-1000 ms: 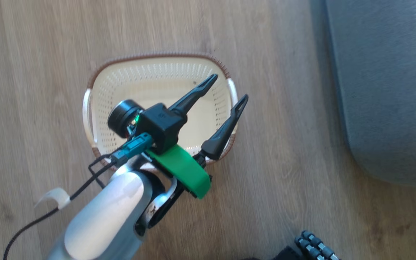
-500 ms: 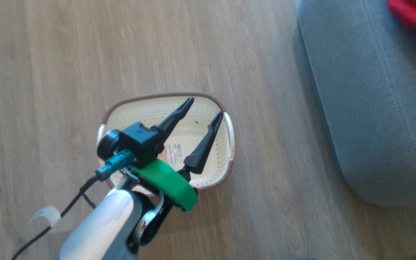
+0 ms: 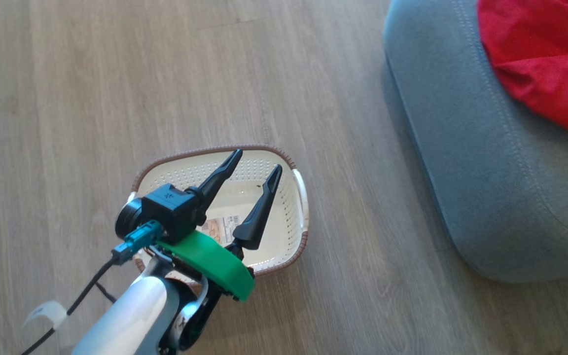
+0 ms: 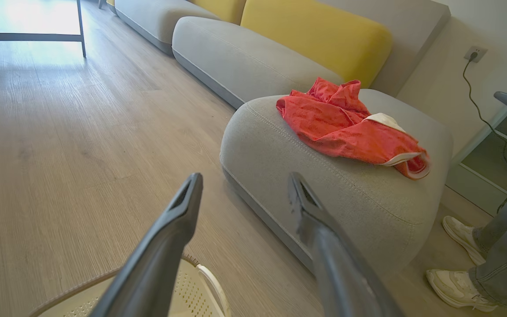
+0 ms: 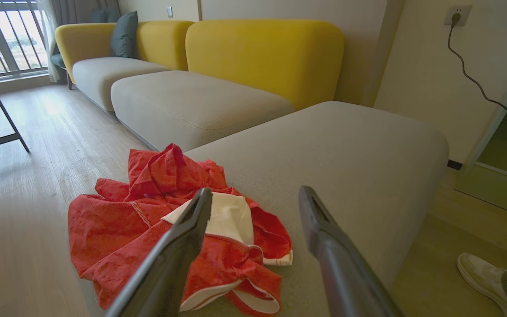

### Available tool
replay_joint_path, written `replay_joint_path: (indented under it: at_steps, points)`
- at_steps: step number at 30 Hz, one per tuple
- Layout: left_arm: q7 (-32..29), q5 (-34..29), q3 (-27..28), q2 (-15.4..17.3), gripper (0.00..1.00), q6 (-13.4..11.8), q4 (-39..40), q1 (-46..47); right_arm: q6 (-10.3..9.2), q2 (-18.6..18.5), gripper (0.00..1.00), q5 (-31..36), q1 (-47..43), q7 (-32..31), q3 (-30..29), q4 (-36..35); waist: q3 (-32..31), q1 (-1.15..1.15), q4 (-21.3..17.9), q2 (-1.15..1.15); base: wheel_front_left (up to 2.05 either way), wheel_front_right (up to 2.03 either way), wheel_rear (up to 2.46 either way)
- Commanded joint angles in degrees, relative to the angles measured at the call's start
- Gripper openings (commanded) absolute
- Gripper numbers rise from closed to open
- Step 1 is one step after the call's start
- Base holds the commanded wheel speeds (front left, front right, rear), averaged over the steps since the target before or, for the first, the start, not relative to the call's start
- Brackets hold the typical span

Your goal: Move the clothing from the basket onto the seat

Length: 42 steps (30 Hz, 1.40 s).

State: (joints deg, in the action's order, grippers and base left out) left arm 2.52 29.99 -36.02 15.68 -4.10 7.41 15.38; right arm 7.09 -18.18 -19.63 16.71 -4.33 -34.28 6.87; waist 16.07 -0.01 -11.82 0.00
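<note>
Left gripper point(image 3: 258, 160) released, fingers spread, lower left of head view over basket point(image 3: 290, 217) on floor point(image 3: 116, 74). Clothing point(image 3: 535, 64) crumpled on seat point(image 3: 461, 172), upper right. Its long axis runs upper-left to lower-right in left wrist view. Right gripper point(image 5: 255, 193) released near clothing.

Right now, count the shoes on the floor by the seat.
2. Both are white, worn by a person beside the seat: one shoe close to the seat's base, the other nearer the left wrist view's bottom edge.
</note>
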Motion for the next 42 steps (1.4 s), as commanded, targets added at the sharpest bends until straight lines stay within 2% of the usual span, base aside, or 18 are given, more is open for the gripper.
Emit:
replay_joint_path:
  at_steps: [1,4,9,18,31,42]
  points:
    - [-0.09,0.09,2.39,1.07,1.0,-0.39,2.29,1.37,0.4,-0.82,1.0,0.54,-0.67,-0.68,0.21,-3.41,-0.37,0.01,-0.98,0.0,0.0,0.0,0.0]
    - [-0.49,0.13,2.33,1.2,1.0,-0.58,2.67,1.45,0.4,2.08,1.0,1.37,-2.82,-2.31,-0.05,-7.7,-0.71,0.01,-1.73,0.0,0.0,0.0,0.0]
    - [-0.41,0.33,2.6,1.48,1.0,-0.9,2.75,1.3,0.4,4.65,1.0,2.04,-4.61,-3.67,3.12,-12.39,-1.22,0.01,-1.63,0.0,0.0,0.0,0.0]
    - [2.05,1.75,5.37,2.0,1.0,-2.25,1.25,-0.17,0.4,7.32,1.0,4.04,-6.51,-5.18,12.15,-17.81,-3.64,0.01,4.23,0.0,0.0,0.0,0.0]
    - [6.45,3.83,10.58,3.63,1.0,-4.37,-5.49,-2.95,0.4,7.27,1.0,7.14,-8.76,-3.43,27.35,-16.54,-6.91,0.01,14.29,0.0,0.0,0.0,0.0]
    - [9.39,3.78,13.32,4.52,1.0,-5.93,-13.81,-3.58,0.4,7.78,1.0,9.71,-10.43,1.89,35.4,-11.75,-8.69,0.01,17.58,0.0,0.0,0.0,0.0]
